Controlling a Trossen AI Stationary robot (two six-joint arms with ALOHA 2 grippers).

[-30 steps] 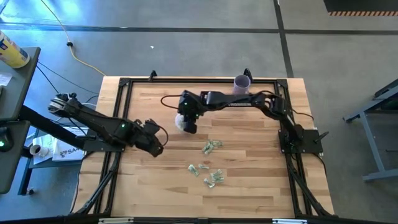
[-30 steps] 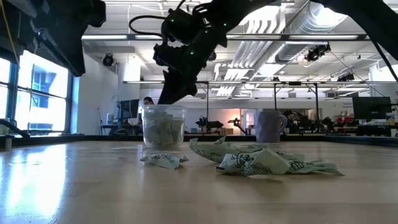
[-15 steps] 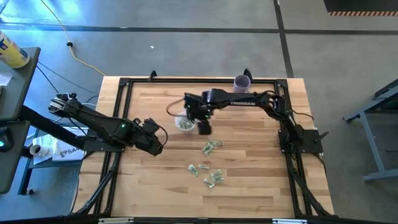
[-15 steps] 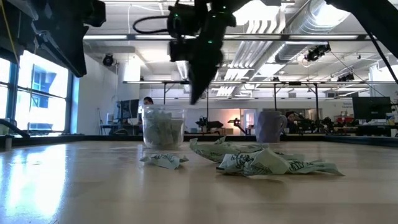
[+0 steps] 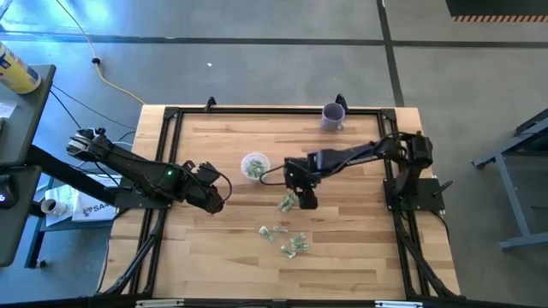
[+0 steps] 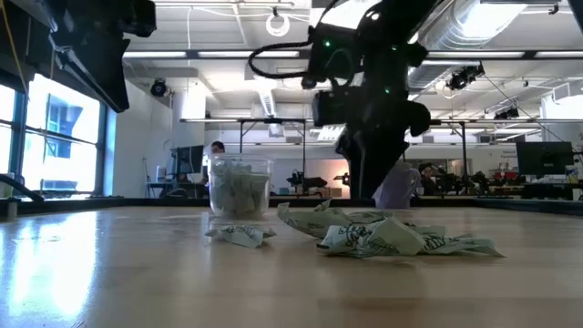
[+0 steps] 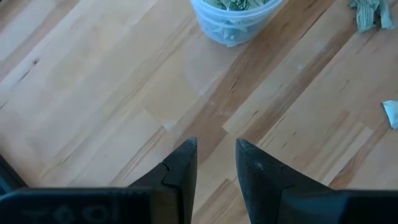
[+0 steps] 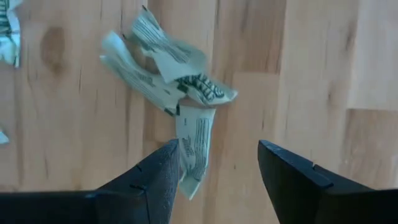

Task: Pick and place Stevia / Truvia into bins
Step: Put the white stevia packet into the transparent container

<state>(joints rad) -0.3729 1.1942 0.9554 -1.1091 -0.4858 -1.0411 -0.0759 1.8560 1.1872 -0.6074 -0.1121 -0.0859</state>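
right hand (image 5: 306,199): fingers spread wide, holding nothing, low over the middle of the desk (image 5: 214,257), just beside the nearest packet cluster.
right wrist view: crumpled cluster of Stevia packets (image 8: 163,65) lies flat on the wood just ahead of the fingers (image 8: 149,180); one packet reaches back to the inner edge of one finger, cannot tell if it touches; rest of the gap is bare wood.
packets, high view: cluster (image 5: 287,202) touching the right hand's outline on its side toward the left arm; two more loose groups nearer the front edge, one (image 5: 274,232) and another (image 5: 295,245), apart from the hand.
packets, low view: heap (image 6: 383,235) lying on the desk in front of the dark right hand (image 6: 369,187); small separate packet (image 6: 239,234) in front of the cup.
cup (image 5: 254,165): round, translucent, upright, green-white packets inside; between the two arms, apart from both hands.
left hand (image 5: 214,199): near the desk's left side, well apart from the packets; fingers (image 7: 180,171) slightly parted, nothing between, cup (image 7: 233,18) ahead of them.
purple mug (image 5: 332,115): at the far edge.
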